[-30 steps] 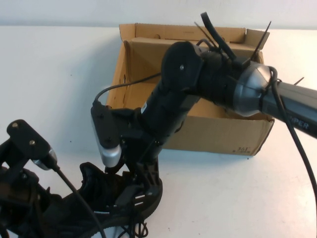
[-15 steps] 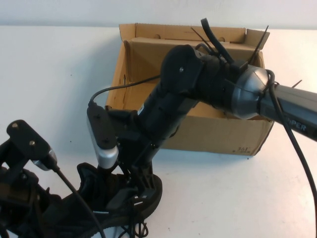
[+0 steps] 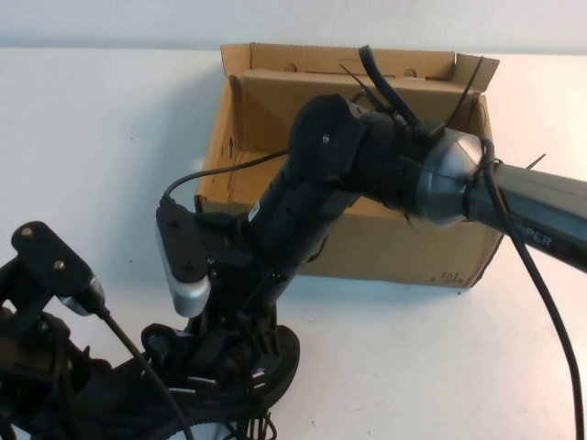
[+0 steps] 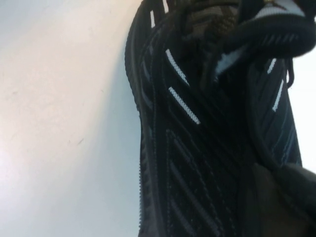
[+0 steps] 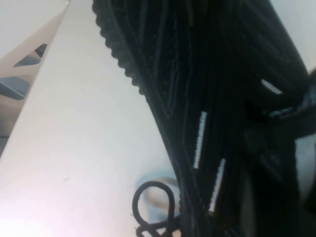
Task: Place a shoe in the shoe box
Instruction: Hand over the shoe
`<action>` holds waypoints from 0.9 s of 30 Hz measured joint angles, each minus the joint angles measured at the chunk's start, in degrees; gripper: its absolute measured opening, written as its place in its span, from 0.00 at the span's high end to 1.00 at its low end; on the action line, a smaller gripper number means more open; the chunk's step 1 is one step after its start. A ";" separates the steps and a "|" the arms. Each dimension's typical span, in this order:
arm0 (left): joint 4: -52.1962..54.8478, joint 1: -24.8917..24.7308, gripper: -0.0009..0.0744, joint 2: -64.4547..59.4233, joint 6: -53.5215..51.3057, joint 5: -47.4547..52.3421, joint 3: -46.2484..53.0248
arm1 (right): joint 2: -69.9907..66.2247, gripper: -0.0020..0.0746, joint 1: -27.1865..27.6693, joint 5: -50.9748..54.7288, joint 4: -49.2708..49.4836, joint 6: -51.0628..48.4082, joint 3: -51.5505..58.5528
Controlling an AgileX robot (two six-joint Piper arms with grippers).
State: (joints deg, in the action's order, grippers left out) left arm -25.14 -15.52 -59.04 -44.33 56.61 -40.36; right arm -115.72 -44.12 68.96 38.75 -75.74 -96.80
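Shoe (image 3: 266,367) lies on the white tabletop (image 3: 413,367) just nearer than the shoe box (image 3: 404,243), largely hidden under both arms. Right gripper (image 3: 240,353) presses down onto it, jaws' width unclear. Left gripper (image 3: 55,385) grips its left end, jaws closed. Box interior is mostly blocked by the right arm.

A white worktop (image 3: 92,137) carried the open brown shoe box (image 3: 404,247) toward its far side and the black shoe (image 3: 275,362) at its near edge, sole down, a lace loop (image 5: 153,197) lying on the surface beside it
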 joint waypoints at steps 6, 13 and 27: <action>-0.06 0.00 0.94 0.00 0.10 0.00 -0.14 | 0.10 0.95 -0.46 0.01 -1.60 2.62 -0.14; 0.16 0.00 0.94 0.00 1.10 3.88 -5.57 | 2.71 0.96 -1.68 0.34 -5.74 7.00 -3.03; 2.64 0.00 0.94 0.00 3.63 12.73 -23.22 | 9.50 0.96 -5.07 3.17 -19.67 22.86 -14.92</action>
State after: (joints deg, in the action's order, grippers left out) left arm -22.50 -15.52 -59.04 -40.70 69.35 -63.58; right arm -106.22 -49.19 72.13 19.08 -52.88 -111.72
